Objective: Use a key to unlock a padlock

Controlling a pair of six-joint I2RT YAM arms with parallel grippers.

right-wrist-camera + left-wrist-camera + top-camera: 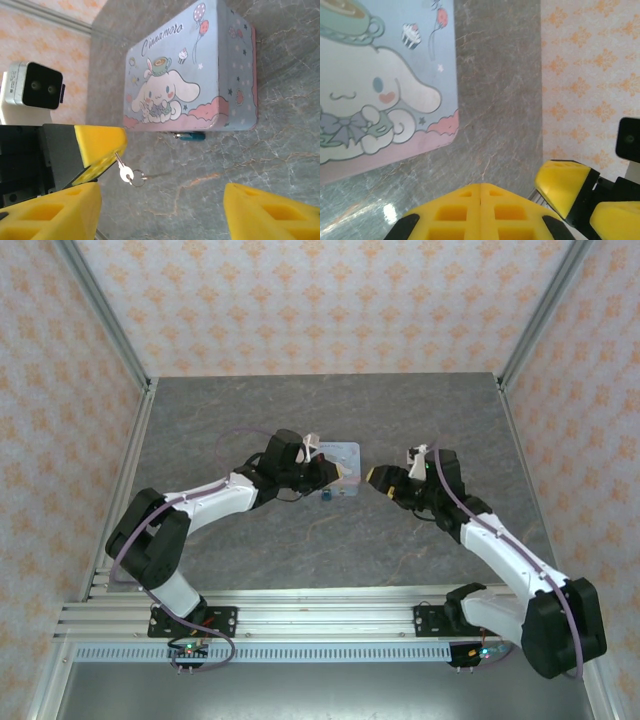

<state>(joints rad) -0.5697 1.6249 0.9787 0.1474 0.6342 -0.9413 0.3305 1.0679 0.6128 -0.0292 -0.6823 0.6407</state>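
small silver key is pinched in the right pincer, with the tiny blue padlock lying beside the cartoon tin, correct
No: the small silver key is pinched in the shut left pincer, as the right wrist view shows; the right pincer is open and empty. The tiny dark-and-blue metal padlock does lie beside the pale-blue cartoon-printed rectangular tin.

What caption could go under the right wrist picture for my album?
The left tool pinches a key near the tiny padlock lying beside the cartoon tin.

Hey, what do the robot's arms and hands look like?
The left arm and right arm are white with black joints, each trailing a thin purple cable. The left hand and right hand have blocky yellow fingers.
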